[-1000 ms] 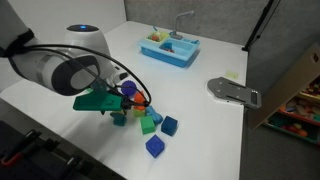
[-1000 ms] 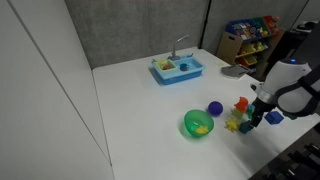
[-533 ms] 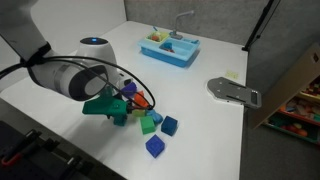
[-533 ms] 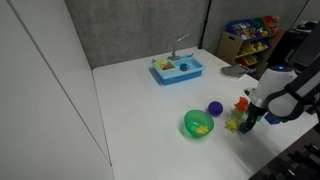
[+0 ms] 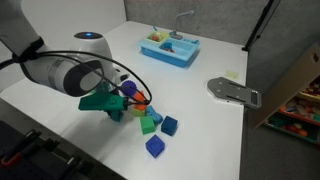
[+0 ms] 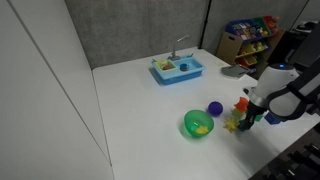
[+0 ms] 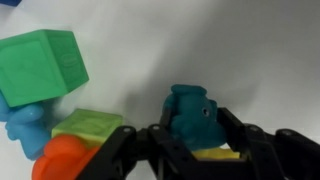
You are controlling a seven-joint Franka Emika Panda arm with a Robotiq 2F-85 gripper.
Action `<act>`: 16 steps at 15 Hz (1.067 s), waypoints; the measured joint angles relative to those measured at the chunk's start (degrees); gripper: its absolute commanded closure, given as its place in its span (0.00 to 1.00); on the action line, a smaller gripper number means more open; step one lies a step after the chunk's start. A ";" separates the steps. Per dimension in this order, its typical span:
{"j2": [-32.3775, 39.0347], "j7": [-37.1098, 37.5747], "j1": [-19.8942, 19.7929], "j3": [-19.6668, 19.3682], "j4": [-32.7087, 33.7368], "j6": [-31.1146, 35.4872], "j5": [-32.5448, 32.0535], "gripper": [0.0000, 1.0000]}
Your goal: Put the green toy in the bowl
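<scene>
White tabletop (image 6: 150,110), grey wall (image 6: 140,30) behind, toy shelf (image 6: 250,30) beyond, my claw (image 7: 195,128) straddling the green toy (image 7: 193,108), can't tell if clamped, bowl (image 6: 198,124) nearby

1. Our arm (image 5: 60,75) reaches out low, wrist bent downward.
2. Our gripper (image 7: 195,135) points down, its black fingers (image 7: 238,140) partway closed.
3. The green toy (image 7: 195,108) sits between the fingers; we cannot tell whether they pinch it.
</scene>
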 measured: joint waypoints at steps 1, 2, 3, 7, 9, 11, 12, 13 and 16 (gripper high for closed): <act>-1.34 0.13 0.19 0.16 -0.73 -0.01 0.00 0.79; -3.12 0.50 0.54 0.25 -1.58 -0.02 0.00 0.80; -5.02 0.94 1.00 0.30 -2.44 -0.09 0.00 0.81; -13.49 4.04 4.35 0.14 -5.34 -1.04 0.00 0.81; -17.26 5.80 6.57 0.05 -5.99 -2.23 0.00 0.81; -19.77 7.10 8.36 0.04 -6.18 -3.34 0.00 0.56; -20.31 7.24 8.76 0.08 -6.19 -3.61 0.02 0.56; -20.23 7.24 8.79 0.11 -6.21 -3.61 0.02 0.56; -19.60 7.23 8.58 0.01 -6.22 -3.58 0.02 0.81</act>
